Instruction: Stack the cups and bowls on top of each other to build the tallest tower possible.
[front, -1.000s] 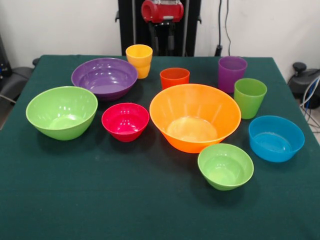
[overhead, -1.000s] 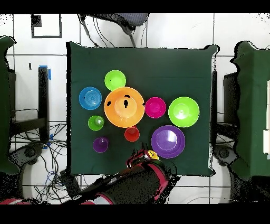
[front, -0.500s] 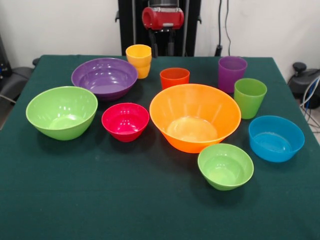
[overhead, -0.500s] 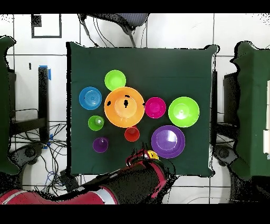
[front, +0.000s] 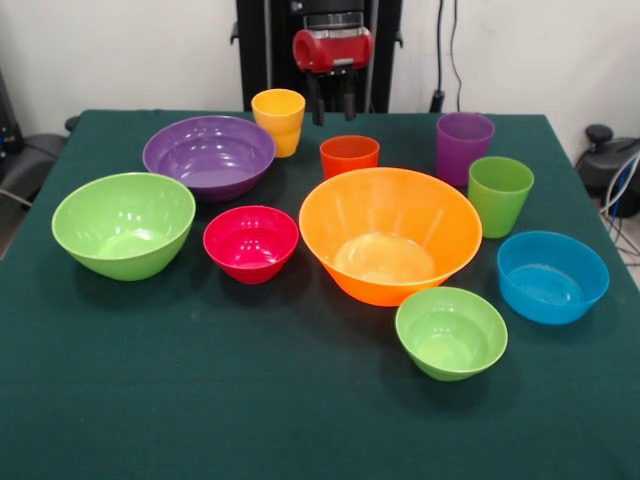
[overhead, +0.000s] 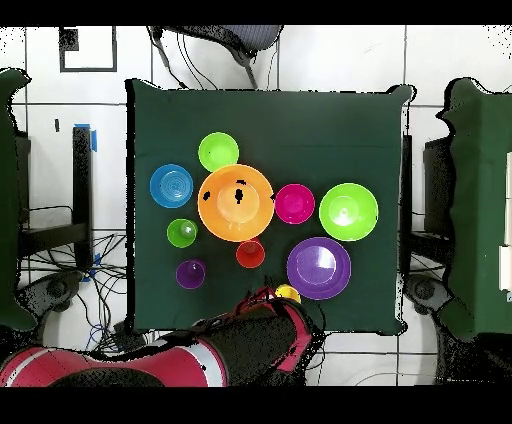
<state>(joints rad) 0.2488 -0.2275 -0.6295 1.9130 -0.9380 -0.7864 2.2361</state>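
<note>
Bowls sit apart, unstacked, on the bench: orange bowl central, purple bowl behind the magenta bowl. Gripper hangs empty, fingers parted, beside the yellow cup.

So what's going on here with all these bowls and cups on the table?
Nothing is stacked yet. Six bowls and four cups sit apart on the green table, the orange bowl in the middle. The robot's end effector hangs empty and open at the far edge, between the yellow cup and the orange cup, touching neither.
</note>
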